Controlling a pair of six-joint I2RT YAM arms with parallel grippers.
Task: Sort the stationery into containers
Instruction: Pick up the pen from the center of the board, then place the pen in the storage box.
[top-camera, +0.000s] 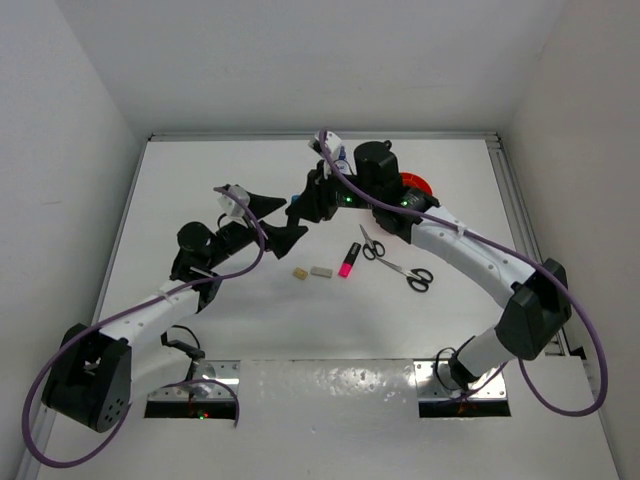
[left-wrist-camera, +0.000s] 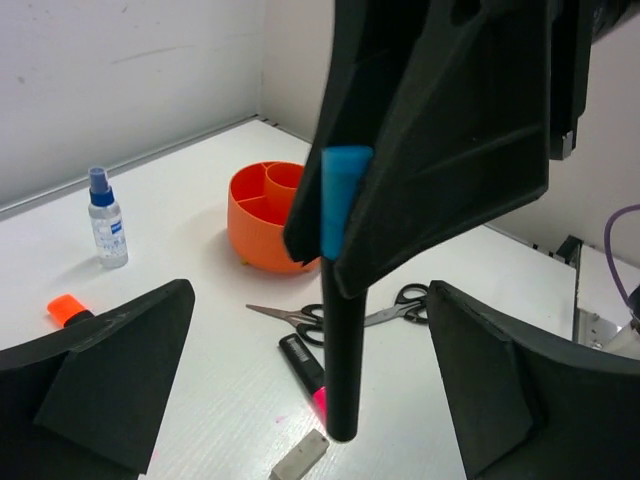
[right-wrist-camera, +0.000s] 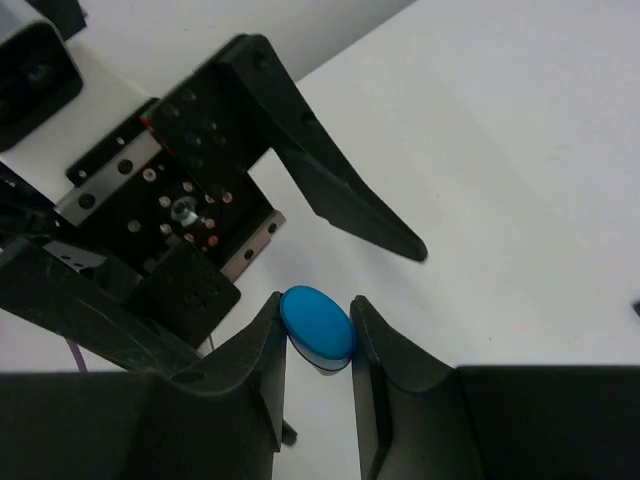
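Note:
My right gripper (right-wrist-camera: 318, 330) is shut on the blue cap of a black marker (left-wrist-camera: 345, 340), which hangs upright above the table. The marker hangs between the spread fingers of my left gripper (left-wrist-camera: 310, 295), which is open and empty. In the top view the two grippers meet at mid-table, the right (top-camera: 299, 212) next to the left (top-camera: 280, 220). A pink-capped marker (top-camera: 348, 258) lies by two scissors (top-camera: 395, 262). Beige (top-camera: 298, 273) and grey (top-camera: 320, 271) erasers lie in front. The orange tub (left-wrist-camera: 262, 215) stands behind, half hidden by the right arm in the top view (top-camera: 418, 185).
A small blue-capped bottle (left-wrist-camera: 105, 222) stands left of the tub. An orange-capped marker (left-wrist-camera: 68, 308) lies near it, partly behind my left finger. The pink marker (left-wrist-camera: 303, 365) and the grey eraser (left-wrist-camera: 300, 455) lie under the hanging marker. White walls enclose the table.

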